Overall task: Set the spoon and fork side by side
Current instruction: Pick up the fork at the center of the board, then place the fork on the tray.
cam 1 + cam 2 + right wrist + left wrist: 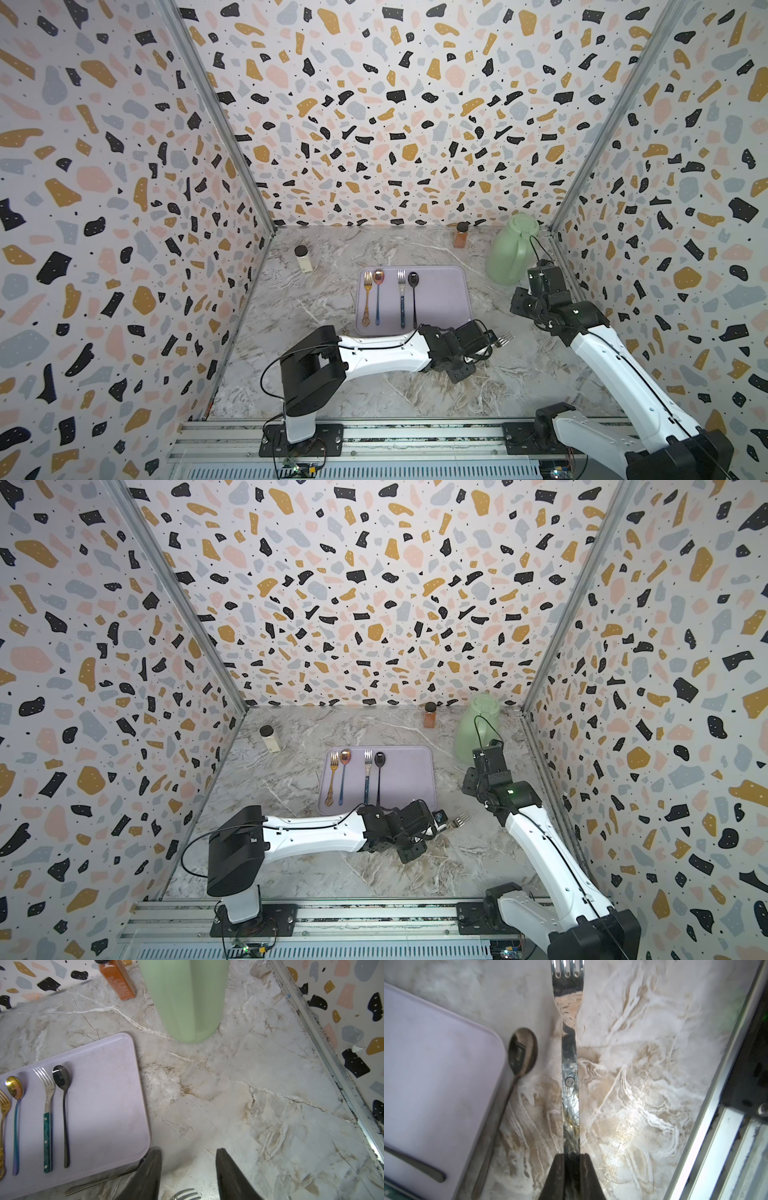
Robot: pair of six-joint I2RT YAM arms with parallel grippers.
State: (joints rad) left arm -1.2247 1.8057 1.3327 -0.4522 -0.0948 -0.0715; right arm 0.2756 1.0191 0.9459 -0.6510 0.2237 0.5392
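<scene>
One marbled worktop (415,395) carries everything. At its back right corner stands a tall green jug (509,253). A lavender tray (440,299) lies near the middle, long sides parallel to the back edge. The left gripper (572,1156) reaches across in front of the tray, clenched on the handle end of the silver fork (570,1084), a finger pressed against each side. That fork sits off the tray, just past its front right corner, tines toward the worktop's right edge; it is raised above the marble. The right gripper (189,1150) hangs above the marble beside the tray's right edge, jaws spread with nothing between them. The loose spoon (522,1051) lies on the marble along the tray's front edge, bowl by the front right corner, near the silver fork without touching it. On the tray's left half lie a gold fork (367,297), a copper-bowled spoon (378,276), a green-handled fork (402,299) and a black spoon (413,279), handles toward the front. An orange bottle (460,237) stands at the back edge, and a pale bottle (303,258) near the left edge.
</scene>
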